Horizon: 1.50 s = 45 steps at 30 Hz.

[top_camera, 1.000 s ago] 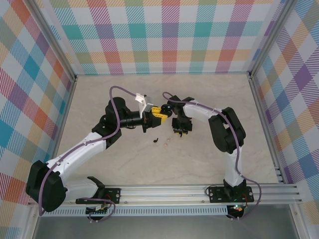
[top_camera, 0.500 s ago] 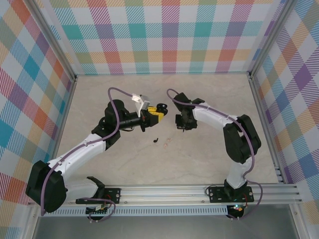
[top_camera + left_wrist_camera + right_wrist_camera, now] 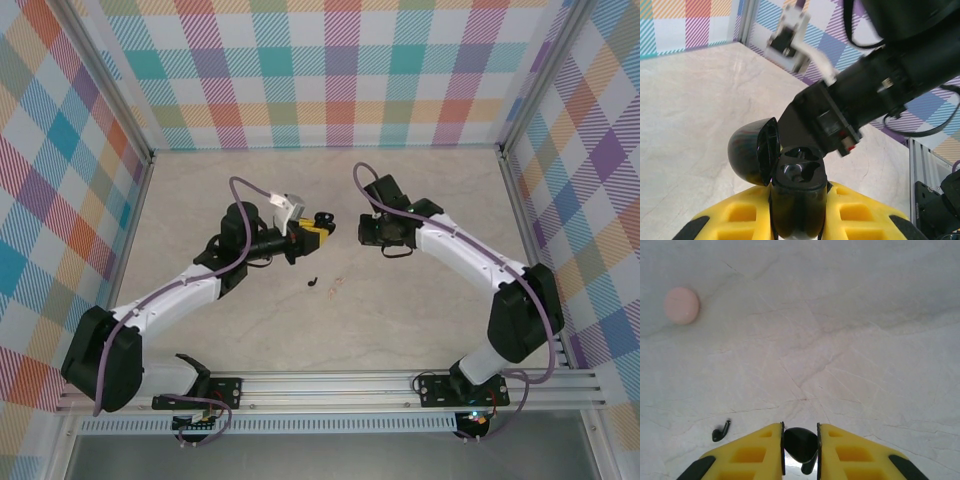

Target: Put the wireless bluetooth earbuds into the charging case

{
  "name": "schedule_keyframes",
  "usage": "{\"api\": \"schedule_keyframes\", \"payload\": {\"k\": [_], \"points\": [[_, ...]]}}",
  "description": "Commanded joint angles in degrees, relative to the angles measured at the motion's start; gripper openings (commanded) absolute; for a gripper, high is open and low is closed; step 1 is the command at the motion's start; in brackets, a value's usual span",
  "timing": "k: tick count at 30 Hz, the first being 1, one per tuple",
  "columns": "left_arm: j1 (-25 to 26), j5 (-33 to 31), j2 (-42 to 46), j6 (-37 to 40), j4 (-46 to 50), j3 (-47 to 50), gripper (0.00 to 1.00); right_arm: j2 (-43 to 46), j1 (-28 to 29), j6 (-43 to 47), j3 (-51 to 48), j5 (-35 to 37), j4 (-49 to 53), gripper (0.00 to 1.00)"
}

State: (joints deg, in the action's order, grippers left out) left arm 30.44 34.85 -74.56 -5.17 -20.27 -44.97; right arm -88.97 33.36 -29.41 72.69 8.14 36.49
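While the right gripper (image 3: 800, 432) pinches one earbud (image 3: 801, 445) between closed jaws | second earbud (image 3: 720, 431) loose on table (image 3: 865, 340) just beyond, pink disc (image 3: 682, 305) farther | left gripper (image 3: 800, 200) clamped on open charging case (image 3: 799, 172), sockets empty | risk: bud could meet socket tilted, slip free.

left arm (image 3: 180, 295) reaches forward, left gripper (image 3: 799, 196) level, clamped around the case (image 3: 799, 170). right arm (image 3: 470, 255) bends in from the right of the case, right gripper (image 3: 800, 432) pinched on an earbud (image 3: 800, 444).
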Motion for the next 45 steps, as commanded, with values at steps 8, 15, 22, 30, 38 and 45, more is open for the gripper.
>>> {"api": "schedule_keyframes", "payload": {"k": [8,15,22,30,38,45], "points": [[0.3,0.5,-3.4,-0.9,-6.6,1.5,0.16,6.7,-0.1,3.7,-1.1,-3.1,-4.6,0.23],[1.5,-0.6,-6.5,-2.5,-9.8,1.2,0.16,8.8,0.4,5.3,-0.5,-5.5,-6.4,0.24],[2.9,-0.7,-9.5,-4.2,-13.2,0.8,0.16,10.1,1.5,6.2,0.5,-7.0,-8.4,0.24],[3.6,0.0,-11.0,-4.8,-16.8,1.3,0.16,11.8,2.8,6.8,0.4,-8.3,-11.8,0.25],[3.8,0.7,-11.4,-5.2,-18.1,1.4,0.16,12.2,3.2,6.5,0.3,-9.0,-13.9,0.26],[3.8,1.4,-11.6,-7.5,-21.7,2.0,0.16,12.3,3.6,5.9,-0.3,-10.2,-15.9,0.26]]}}
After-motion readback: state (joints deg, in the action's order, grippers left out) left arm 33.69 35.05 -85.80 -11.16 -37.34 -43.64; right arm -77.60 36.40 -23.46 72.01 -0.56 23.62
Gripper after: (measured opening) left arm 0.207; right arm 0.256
